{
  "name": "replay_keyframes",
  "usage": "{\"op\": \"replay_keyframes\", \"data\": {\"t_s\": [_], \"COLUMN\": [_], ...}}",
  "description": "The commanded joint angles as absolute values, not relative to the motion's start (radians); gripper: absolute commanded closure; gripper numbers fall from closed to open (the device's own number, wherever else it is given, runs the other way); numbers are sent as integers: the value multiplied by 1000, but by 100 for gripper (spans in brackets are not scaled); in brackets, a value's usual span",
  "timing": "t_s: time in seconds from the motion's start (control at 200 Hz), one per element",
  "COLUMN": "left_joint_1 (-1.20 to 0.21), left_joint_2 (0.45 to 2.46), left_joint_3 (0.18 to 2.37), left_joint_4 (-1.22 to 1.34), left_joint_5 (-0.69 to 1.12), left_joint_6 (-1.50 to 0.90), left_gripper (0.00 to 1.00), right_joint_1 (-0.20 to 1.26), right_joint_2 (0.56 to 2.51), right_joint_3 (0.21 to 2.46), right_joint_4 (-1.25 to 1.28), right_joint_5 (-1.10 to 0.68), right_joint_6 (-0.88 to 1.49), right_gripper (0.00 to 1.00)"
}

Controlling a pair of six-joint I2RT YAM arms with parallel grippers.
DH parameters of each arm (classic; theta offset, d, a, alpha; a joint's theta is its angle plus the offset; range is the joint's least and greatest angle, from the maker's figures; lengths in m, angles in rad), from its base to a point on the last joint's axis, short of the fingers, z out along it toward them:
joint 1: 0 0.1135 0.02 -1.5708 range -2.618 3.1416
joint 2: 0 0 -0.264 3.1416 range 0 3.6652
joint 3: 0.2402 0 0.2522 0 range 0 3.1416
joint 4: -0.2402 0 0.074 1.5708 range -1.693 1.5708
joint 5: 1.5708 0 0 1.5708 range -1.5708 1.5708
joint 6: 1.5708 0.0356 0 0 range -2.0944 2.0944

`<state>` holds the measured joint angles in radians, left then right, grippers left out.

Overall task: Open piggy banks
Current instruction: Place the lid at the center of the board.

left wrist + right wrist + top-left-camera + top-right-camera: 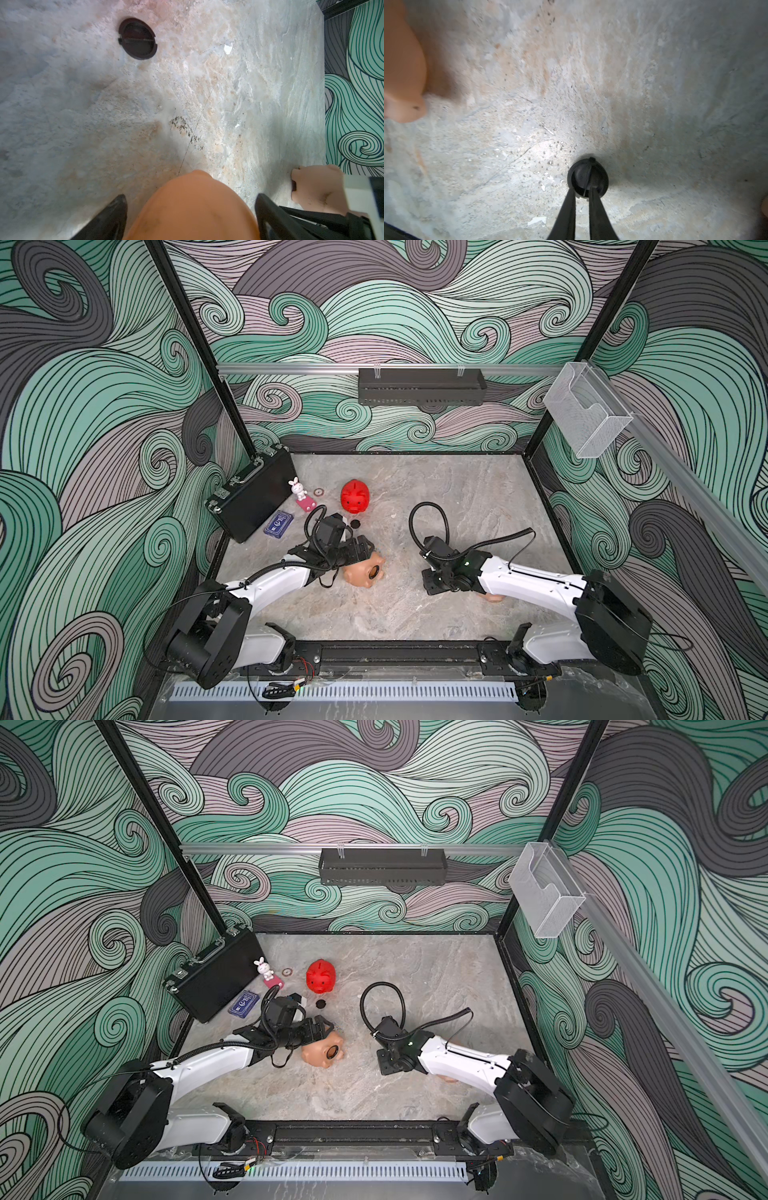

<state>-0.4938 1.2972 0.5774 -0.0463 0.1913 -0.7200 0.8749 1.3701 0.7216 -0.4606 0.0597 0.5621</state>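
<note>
In both top views a marble-patterned tabletop (457, 497) carries three piggy banks. The red piggy bank (354, 496) stands in the upper middle of the frame, and a loose black plug (355, 524) lies just below it on the stone. A peach-pink piggy bank (365, 570) lies left of centre with its round belly hole turned up, unplugged. The left gripper (190, 209) straddles it: in the left wrist view its two black fingers (112, 216) stand wide apart on either side of the pig's rounded body, though whether they press on it cannot be told. The second peach-pink piggy bank (492, 597) shows only as a sliver under the right arm, lower right of centre in a top view. The right gripper (581, 194) points down at the tabletop; in the right wrist view its fingers are only slightly parted, with their tips at the thin ridge of another black belly plug (588, 176) that sits on or just above the stone. Whether they grip the ridge cannot be told. At the upper left of the tabletop sit a black case (253, 497), a white rabbit figurine (300, 491) on a pink base, a blue card (278, 524) and a small ring (319, 491).
</note>
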Motion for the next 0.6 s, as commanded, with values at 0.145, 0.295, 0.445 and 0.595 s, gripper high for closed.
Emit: {"op": "replay_keyframes", "data": {"t_s": [0.145,0.295,0.445,0.595], "left_joint_1": [-499,-499,-499,-499], "left_joint_2": [1249,1224,1192,1156], "left_joint_3": [613,627,630,631], "left_joint_4": [-168,-195,-222,-244], "left_joint_5": [173,173,168,168], "left_joint_6": [-704,-706,-711,-718], "left_gripper": [8,8,7,7], "right_joint_1": [871,883,918,954], "right_joint_2": [1224,1189,1190,1200], "right_joint_3": [660,587,587,574], "right_joint_4": [-384,-150,-49,71], "right_joint_5": [43,-86,-118,-140], "right_joint_6": [626,703,747,817], "right_gripper": [72,59,50,39]}}
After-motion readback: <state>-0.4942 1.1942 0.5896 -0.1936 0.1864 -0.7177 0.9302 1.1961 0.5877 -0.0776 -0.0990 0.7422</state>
